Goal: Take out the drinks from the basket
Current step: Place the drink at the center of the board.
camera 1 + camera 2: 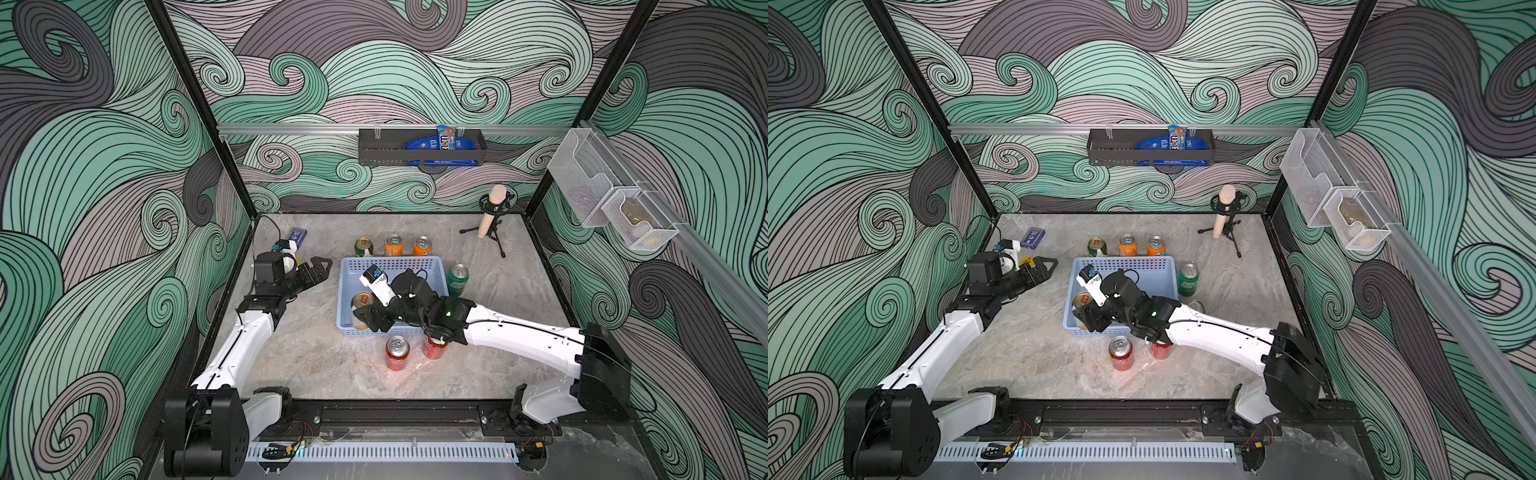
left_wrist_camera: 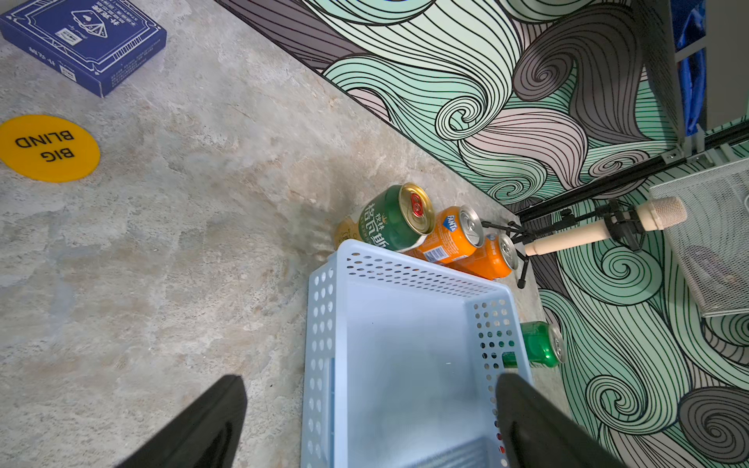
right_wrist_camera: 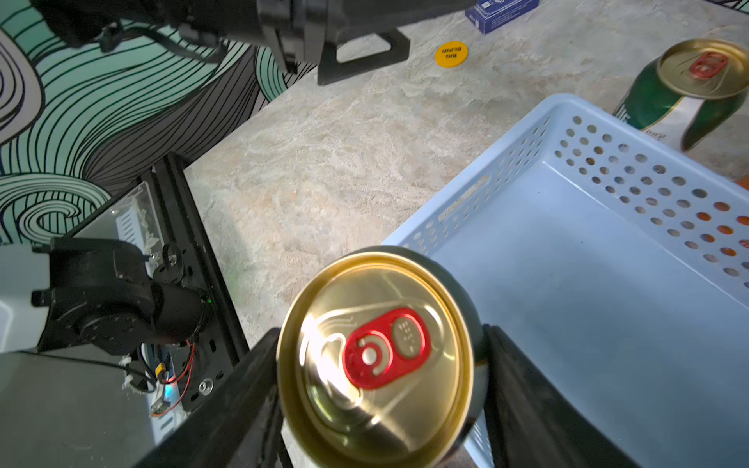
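Currently the right gripper (image 1: 368, 320) is clamped on the green-and-cream aluminium can (image 3: 375, 356), which stands upright at the near left corner of the light-blue perforated plastic basket (image 1: 390, 264). Raise it vertically until the base clears the rim, then traverse outward. Its gold lid is glossy, with a red tab. The left gripper (image 2: 371, 381) stands wide and empty.

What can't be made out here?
- Gold-top can in the right pincer: body mostly hidden by its own lid in the right wrist view, by the pincer in both top views.
- Red can: half under the right arm in both top views.
- Silver-topped can: rest behind that arm in a top view; colour unknown.
- White mesh bin: contents blurred by the mesh in both top views.
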